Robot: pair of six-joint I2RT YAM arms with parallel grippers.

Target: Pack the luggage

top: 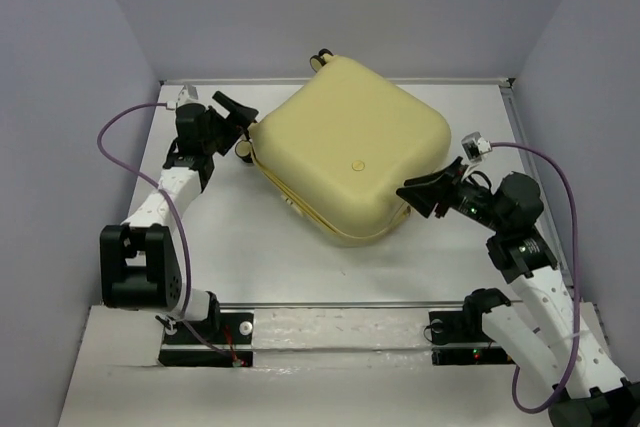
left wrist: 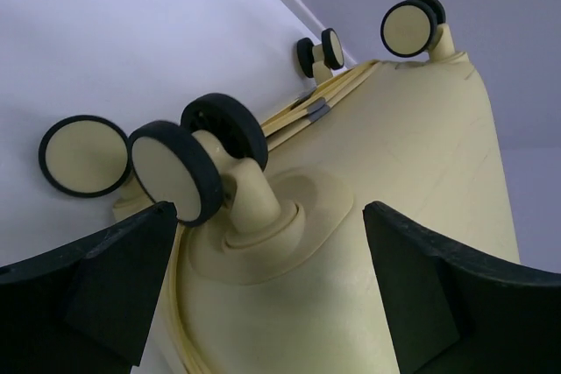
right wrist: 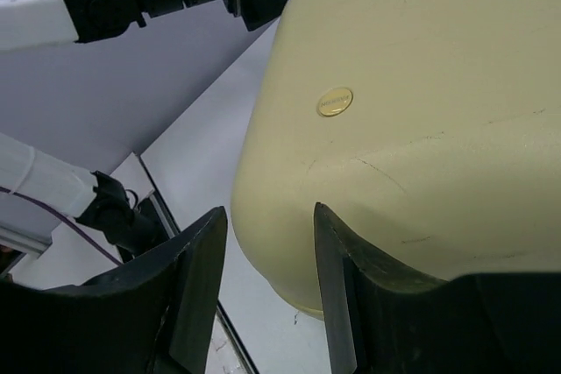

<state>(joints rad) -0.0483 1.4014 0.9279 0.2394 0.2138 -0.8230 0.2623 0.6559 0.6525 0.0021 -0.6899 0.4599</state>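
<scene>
Pale-yellow and shut, the luggage (top: 350, 152) lies flat on the table (top: 250, 247), just toward 12 o'clock from centre. Your left gripper (top: 243, 127) stands spread wide at its 9 o'clock corner, straddling a caster wheel (left wrist: 166, 172) without touching it. Your right gripper (top: 418, 197) is at the 4 o'clock corner, jaws part-spread and pinching nothing, with the emblem (top: 356, 163) nearby. You look to be handling the closed case. Next, you need a firm purchase on the rim.

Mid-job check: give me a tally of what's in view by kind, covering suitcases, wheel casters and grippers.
Pale-yellow suitcase: 1
Wheel casters on it: 4
Grippers: 2 (left gripper, right gripper)
Total: 7
</scene>
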